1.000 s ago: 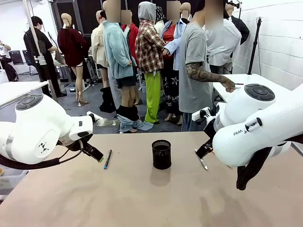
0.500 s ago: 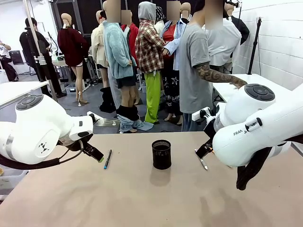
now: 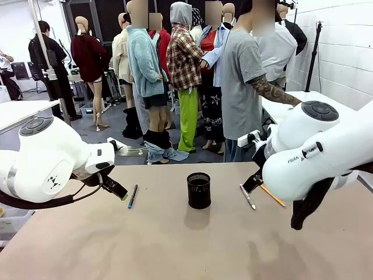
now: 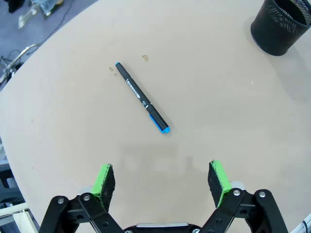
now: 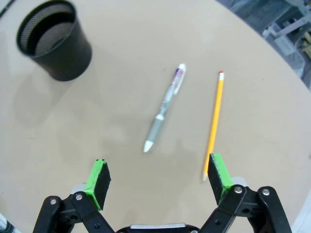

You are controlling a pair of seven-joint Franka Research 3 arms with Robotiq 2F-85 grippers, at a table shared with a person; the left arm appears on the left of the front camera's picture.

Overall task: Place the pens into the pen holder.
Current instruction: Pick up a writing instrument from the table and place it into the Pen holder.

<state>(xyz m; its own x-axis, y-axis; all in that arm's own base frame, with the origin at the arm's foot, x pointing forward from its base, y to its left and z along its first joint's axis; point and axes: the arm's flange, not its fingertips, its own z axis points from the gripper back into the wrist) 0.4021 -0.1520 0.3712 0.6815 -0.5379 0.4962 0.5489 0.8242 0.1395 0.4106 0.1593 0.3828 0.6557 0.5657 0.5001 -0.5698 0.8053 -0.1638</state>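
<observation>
Three lie flat: blue-tipped pen [image 4: 142, 97] L of cup [image 3: 199, 190], silver pen [image 5: 164, 108] + pencil [image 5: 214, 124] R | L claw [image 4: 163, 179], R claw [image 5: 158, 180] wide, empty | cup bottom unseen.

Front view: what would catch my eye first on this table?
A bulky white left arm and a white right arm flank a small black wire-mesh cup on the beige table. A dark pen with a blue end lies left of the cup; a silver-grey pen and an orange pencil lie right of it.

Black wire-mesh pen holder [image 5: 54, 40], matt beige table [image 4: 233, 107], glossy white arms [image 3: 46, 160]
</observation>
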